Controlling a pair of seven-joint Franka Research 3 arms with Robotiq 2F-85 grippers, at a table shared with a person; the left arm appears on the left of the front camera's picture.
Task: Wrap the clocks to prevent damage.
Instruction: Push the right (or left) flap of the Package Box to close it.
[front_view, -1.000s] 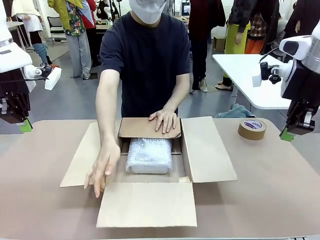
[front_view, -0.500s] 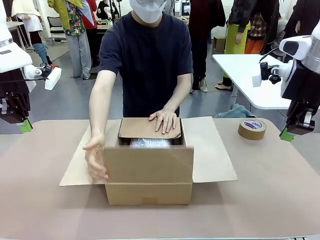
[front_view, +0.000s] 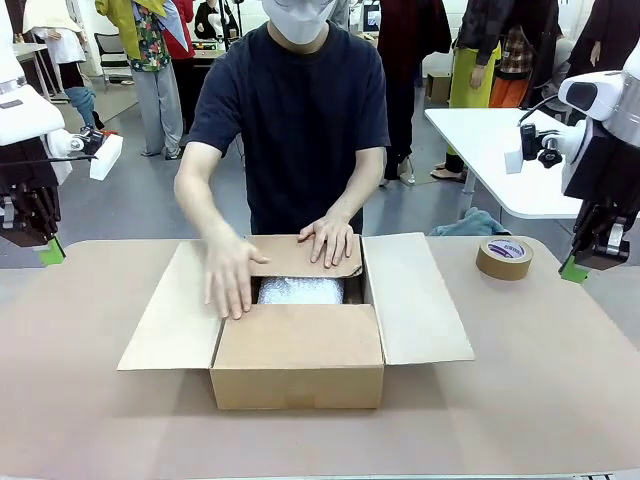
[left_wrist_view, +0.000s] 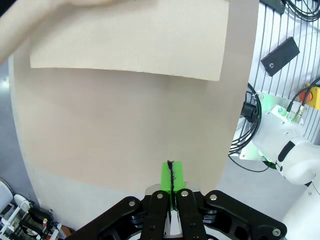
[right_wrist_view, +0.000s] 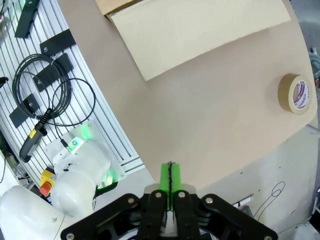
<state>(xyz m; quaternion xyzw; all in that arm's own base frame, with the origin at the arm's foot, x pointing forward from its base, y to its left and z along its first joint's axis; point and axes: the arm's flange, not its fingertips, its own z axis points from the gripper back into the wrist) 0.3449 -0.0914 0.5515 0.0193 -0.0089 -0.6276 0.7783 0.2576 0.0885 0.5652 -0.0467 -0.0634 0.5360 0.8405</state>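
bubble-wrapped clock (front_view: 300, 290) sits inside cardboard box (front_view: 297, 370) at desk (front_view: 100, 400) centre; person's hands (front_view: 328, 240) press far & near flaps. left end effector (front_view: 52, 252) & right end effector (front_view: 572, 270): fingers together, empty.

Roll of brown tape (front_view: 504, 258) lying flat on the brown table (front_view: 560, 380), near the far right corner. White table (front_view: 480, 150) farther back, behind it. Black cables (right_wrist_view: 50, 92) lying in loops on a slatted metal base.
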